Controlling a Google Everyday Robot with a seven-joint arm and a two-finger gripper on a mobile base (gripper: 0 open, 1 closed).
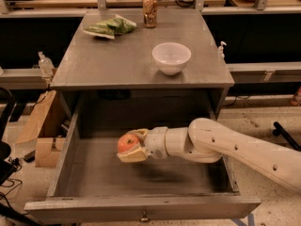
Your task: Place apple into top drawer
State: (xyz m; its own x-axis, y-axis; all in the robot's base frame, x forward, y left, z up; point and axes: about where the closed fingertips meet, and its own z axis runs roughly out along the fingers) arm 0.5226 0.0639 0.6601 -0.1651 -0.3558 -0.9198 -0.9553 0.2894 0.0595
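The top drawer (141, 206) is pulled wide open below the grey cabinet top; its grey floor and worn side walls show, and a small metal knob sits on the front panel. My gripper (132, 146) reaches in from the right on a white arm and is shut on the apple (127, 142), a small red-orange fruit held between the yellowish fingers (133, 155). The apple hangs inside the drawer, a little above its floor, left of centre.
On the cabinet top (113, 65) stand a white bowl (171, 57), a green snack bag (109, 27) and a drink can (150, 4). A cardboard box (40, 126) and a spray bottle (45, 65) are at the left. Black cables lie at the lower left.
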